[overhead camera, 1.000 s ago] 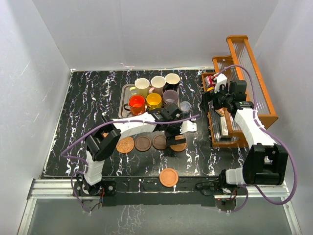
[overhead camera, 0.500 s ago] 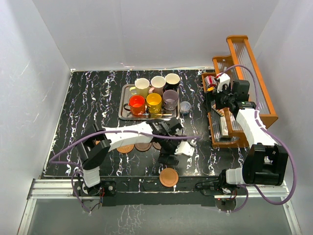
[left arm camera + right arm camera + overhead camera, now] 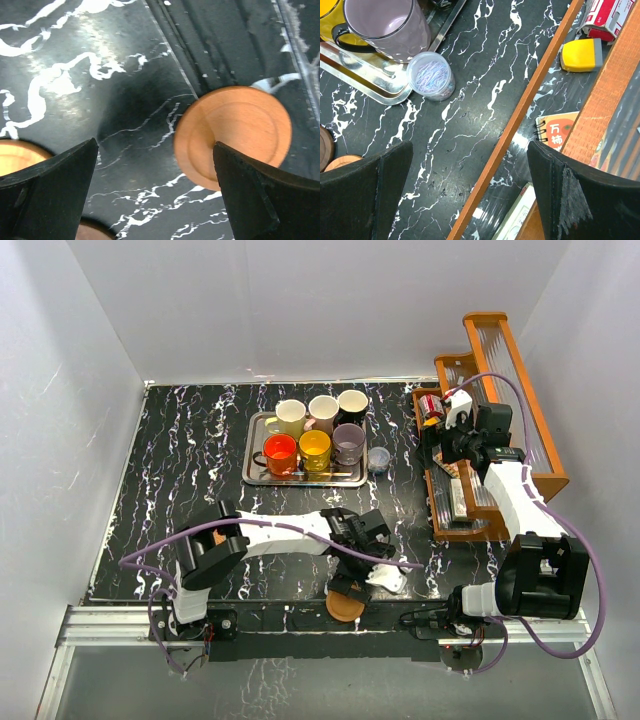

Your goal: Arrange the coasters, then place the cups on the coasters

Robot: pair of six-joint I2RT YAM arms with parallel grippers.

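Black marble table, veined in white, fills the floor. The steel tray sits toward twelve o'clock on it. A small clear lidded jar stands just beside the tray's rim at four o'clock, with pale threadlike bits inside. At two o'clock is the wooden rack. In it lie a yellow block, a red-and-white packet at the block's one o'clock, and an orange-printed notepad at its six.

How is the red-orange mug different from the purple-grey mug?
The red-orange mug is bright red-orange; the purple-grey mug is pale, with a dark rim. The red-orange mug stands near left on the steel tray; the purple-grey mug near right, beside the small clear jar. Both stand upright on that tray.
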